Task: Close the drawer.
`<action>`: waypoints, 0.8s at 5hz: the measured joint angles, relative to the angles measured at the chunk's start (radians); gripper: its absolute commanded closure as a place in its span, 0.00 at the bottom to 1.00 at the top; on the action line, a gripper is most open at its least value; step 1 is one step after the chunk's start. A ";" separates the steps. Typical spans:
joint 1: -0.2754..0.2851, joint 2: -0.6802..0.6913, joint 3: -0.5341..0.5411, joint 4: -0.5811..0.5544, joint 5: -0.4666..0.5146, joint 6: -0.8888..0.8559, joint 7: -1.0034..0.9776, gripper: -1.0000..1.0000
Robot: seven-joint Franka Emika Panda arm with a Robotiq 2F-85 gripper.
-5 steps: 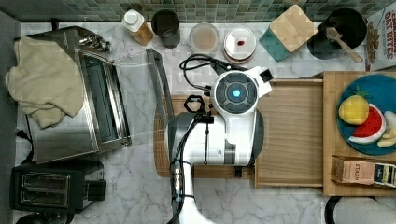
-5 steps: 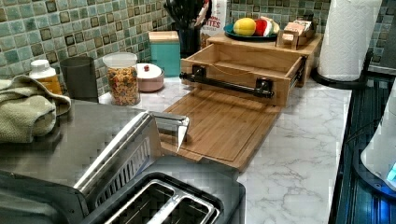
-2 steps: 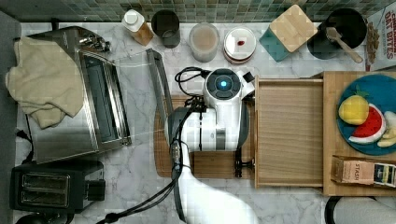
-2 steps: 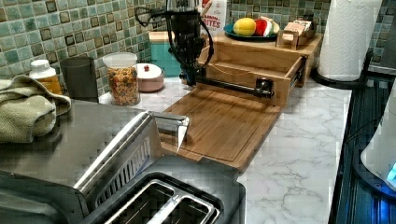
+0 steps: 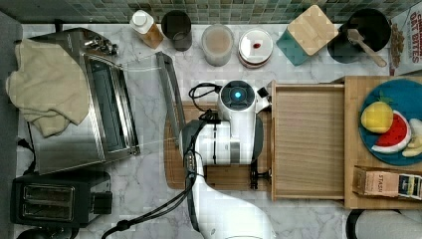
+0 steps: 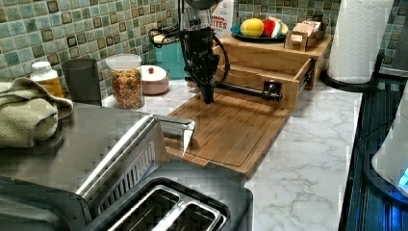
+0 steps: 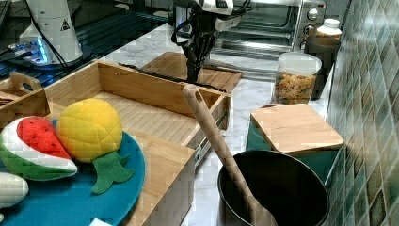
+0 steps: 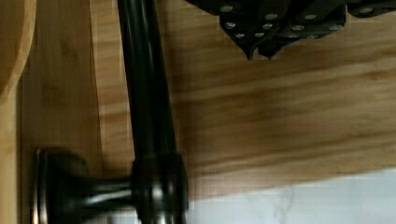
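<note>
- Marble desk (image 6: 308, 144) under green wall tile carries the whole scene, and the work happens where the cutting board (image 6: 231, 130) meets the drawer (image 5: 308, 144).
- Fingers (image 6: 208, 94) point straight down, tips just above the board and right beside the black handle bar (image 6: 240, 89); in the wrist view the fingers (image 8: 261, 44) look drawn together, clamped on nothing.
- That bar (image 8: 149, 93) runs close alongside the tips, but contact cannot be told.
- Outward, the drawer stands pulled well out of its cabinet (image 5: 383, 84), bottom bare, its front over the board's edge.
- Judged step: lining up for the push; closing has not begun.
- Next move calls for a level shove against the handle or the drawer's front, toward the cabinet, kept square so the drawer does not jam.
- Farther off, the toaster oven (image 5: 94, 109) stands with its door down.
</note>
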 measured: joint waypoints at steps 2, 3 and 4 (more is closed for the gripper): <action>-0.013 -0.005 -0.014 -0.021 -0.084 0.014 -0.036 1.00; -0.038 -0.006 -0.015 -0.037 -0.122 0.094 -0.112 1.00; -0.043 -0.007 -0.025 -0.043 -0.123 0.103 -0.212 1.00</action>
